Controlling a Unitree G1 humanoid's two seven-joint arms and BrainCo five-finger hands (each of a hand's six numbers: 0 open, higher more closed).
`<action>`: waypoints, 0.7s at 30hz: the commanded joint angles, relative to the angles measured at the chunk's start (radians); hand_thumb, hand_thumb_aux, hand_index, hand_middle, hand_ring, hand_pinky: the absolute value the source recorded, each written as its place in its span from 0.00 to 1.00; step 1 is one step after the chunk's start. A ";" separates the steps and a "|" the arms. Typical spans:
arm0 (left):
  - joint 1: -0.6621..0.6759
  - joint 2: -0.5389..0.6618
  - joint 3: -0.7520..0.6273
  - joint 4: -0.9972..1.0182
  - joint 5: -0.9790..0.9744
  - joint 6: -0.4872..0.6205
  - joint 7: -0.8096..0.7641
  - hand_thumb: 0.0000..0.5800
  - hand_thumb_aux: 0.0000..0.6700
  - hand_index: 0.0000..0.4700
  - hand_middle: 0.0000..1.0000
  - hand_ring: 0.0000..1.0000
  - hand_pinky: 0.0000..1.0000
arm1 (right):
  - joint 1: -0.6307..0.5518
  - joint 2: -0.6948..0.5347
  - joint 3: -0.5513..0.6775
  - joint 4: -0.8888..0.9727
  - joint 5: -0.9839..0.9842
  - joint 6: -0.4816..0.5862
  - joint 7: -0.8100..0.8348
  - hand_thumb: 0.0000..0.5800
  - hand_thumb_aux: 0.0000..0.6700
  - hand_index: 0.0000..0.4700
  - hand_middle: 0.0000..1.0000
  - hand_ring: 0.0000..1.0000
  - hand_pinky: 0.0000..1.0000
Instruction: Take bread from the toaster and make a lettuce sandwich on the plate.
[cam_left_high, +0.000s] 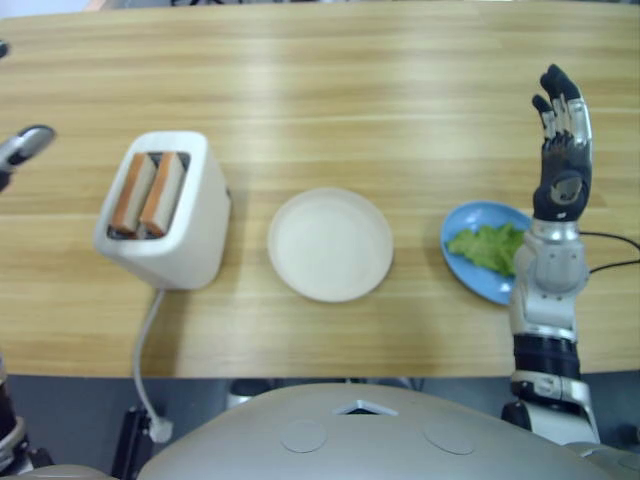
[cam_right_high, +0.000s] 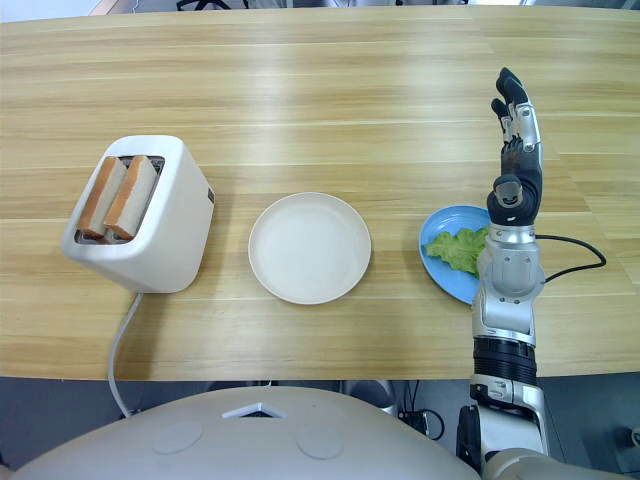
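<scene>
- Two slices of bread (cam_left_high: 147, 192) stand side by side in the slots of the toaster (cam_left_high: 170, 225), their brown crusts poking above the top.
- The toaster is white and sits on the left part of the table (cam_left_high: 350, 100), turned at a slight angle.
- Its pale cord (cam_left_high: 143, 340) runs from the near side and drops over the front edge of the table.
- The plate (cam_right_high: 309, 248) is round and cream, and lies flat in the middle, just right of the toaster but not touching it. Nothing is on it.
- Lettuce (cam_right_high: 460, 247), one crinkled green leaf, lies on a blue dish (cam_right_high: 445, 222) to the right of the plate, with a gap between the two.
- The right hand (cam_right_high: 514, 135) is raised at the far right, fingers straight, close together and pointing away toward the far side of the table. It holds nothing.
- Its wrist and forearm cross in front of the blue dish's right edge and hide that part of it.
- A thin black cable (cam_right_high: 575, 262) loops out from the right forearm over the table.
- The left hand (cam_left_high: 25, 147) sits at the far left edge, well apart from the toaster. It is spread.
</scene>
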 joint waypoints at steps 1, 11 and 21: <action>0.112 0.019 0.000 0.107 0.098 0.010 -0.040 0.04 0.02 0.02 0.00 0.00 0.00 | 0.003 0.008 0.016 -0.014 -0.007 -0.004 0.015 0.00 0.00 0.00 0.00 0.00 0.00; 0.190 0.008 -0.183 0.117 0.204 -0.003 -0.066 0.00 0.00 0.00 0.00 0.00 0.00 | 0.035 -0.014 -0.001 -0.057 0.009 -0.004 0.033 0.00 0.00 0.00 0.00 0.00 0.00; 0.182 -0.002 -0.247 0.068 0.179 0.010 -0.127 0.10 0.05 0.05 0.00 0.00 0.00 | 0.053 -0.016 -0.018 -0.058 0.001 -0.008 0.035 0.00 0.00 0.00 0.00 0.00 0.00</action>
